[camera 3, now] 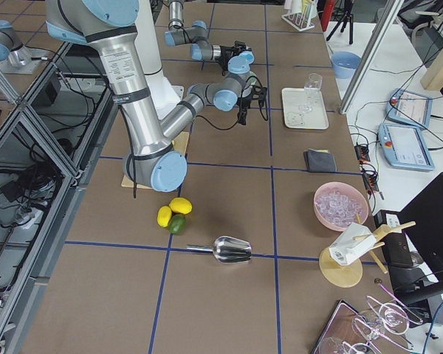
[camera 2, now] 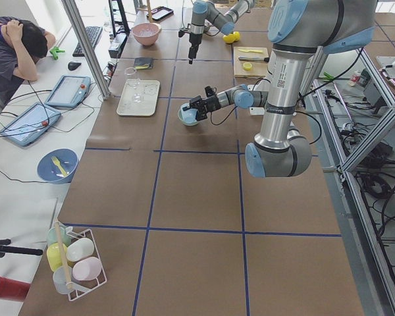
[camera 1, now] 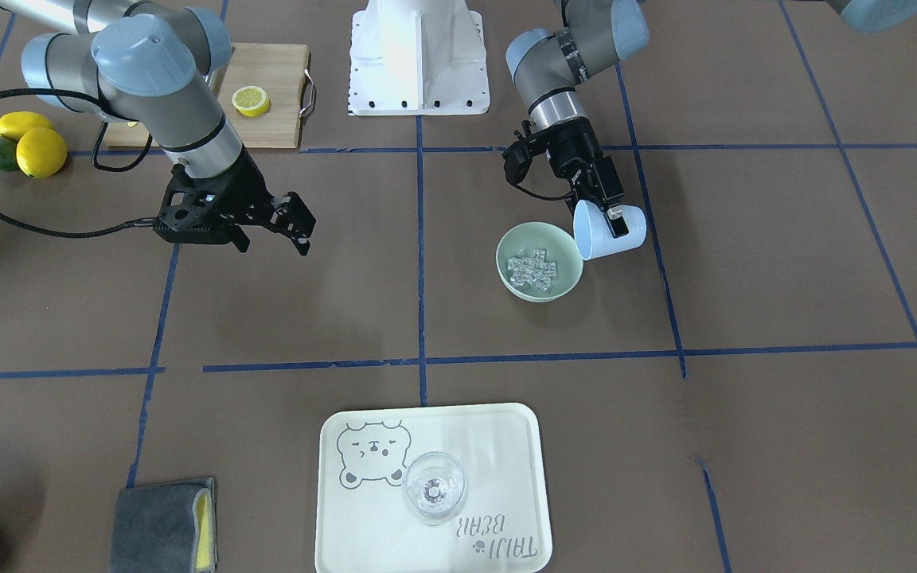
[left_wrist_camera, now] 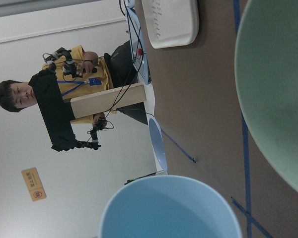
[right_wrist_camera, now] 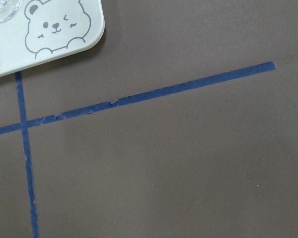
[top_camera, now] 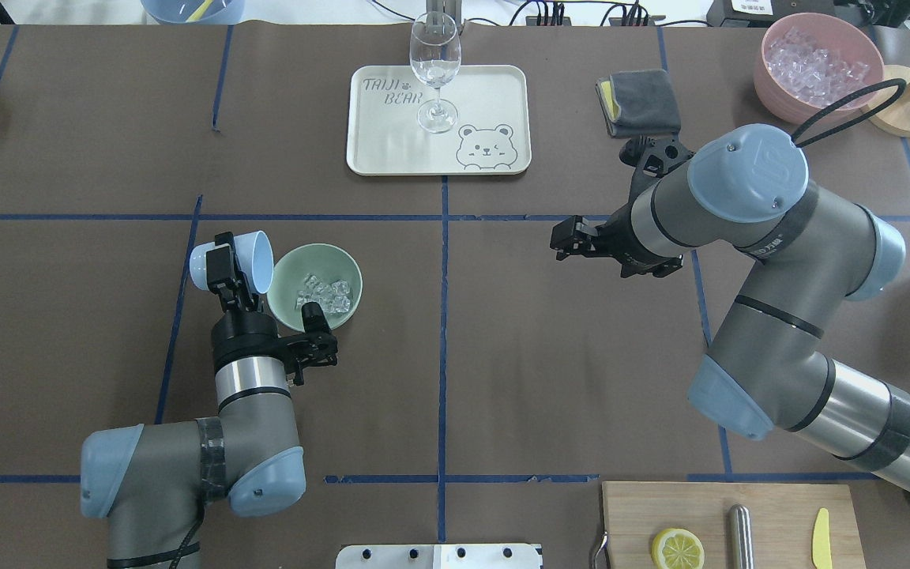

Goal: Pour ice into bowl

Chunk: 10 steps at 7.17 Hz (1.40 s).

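down here there's brown table (right_wrist_camera: 198, 178) crossed by one long slanting strip of blue tape (right_wrist_camera: 188, 84) meeting a second strip (right_wrist_camera: 29, 173); up in the corner, a cream tray (right_wrist_camera: 92, 37) with a winking bear drawing (right_wrist_camera: 53, 25) and the edge of a glass base (right_wrist_camera: 1, 7).

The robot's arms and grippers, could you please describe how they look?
The left arm and right arm are grey tubes with pale blue joint caps. The left gripper and right gripper are black, two-fingered. A black cable loops off the right arm.

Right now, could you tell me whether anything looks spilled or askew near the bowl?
Nothing stands out. The clear ice cubes lie inside the pale mint-green bowl; I see none spilled beside it. The left gripper holds the light blue cup tipped over the rim.
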Each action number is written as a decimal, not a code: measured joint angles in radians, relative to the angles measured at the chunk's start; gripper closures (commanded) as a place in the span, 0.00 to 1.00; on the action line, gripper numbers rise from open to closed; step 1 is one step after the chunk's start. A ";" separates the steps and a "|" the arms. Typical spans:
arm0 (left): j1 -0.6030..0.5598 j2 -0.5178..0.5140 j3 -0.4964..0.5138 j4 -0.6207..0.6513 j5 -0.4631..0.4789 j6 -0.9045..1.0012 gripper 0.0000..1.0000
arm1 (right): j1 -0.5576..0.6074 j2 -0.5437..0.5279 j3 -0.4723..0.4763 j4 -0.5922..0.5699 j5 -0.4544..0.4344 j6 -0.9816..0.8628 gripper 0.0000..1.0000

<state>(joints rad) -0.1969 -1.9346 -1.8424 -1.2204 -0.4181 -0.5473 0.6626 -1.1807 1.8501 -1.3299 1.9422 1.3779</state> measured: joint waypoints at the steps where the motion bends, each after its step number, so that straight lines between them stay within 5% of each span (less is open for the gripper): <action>1: 0.000 -0.003 -0.003 -0.036 -0.020 -0.108 1.00 | -0.003 0.002 0.000 0.000 -0.001 0.001 0.00; 4: -0.006 0.043 -0.011 -0.379 -0.041 -0.310 1.00 | -0.011 0.003 -0.001 0.000 -0.002 0.008 0.00; 8: -0.010 0.336 0.023 -1.077 -0.039 -0.340 1.00 | -0.035 0.009 0.000 0.001 -0.010 0.032 0.00; 10: -0.018 0.440 0.058 -1.252 -0.039 -0.340 1.00 | -0.075 0.055 -0.027 0.000 -0.053 0.064 0.00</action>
<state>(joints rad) -0.2149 -1.4950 -1.7844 -2.4725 -0.4571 -0.8871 0.5871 -1.1259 1.8235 -1.3298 1.8894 1.4421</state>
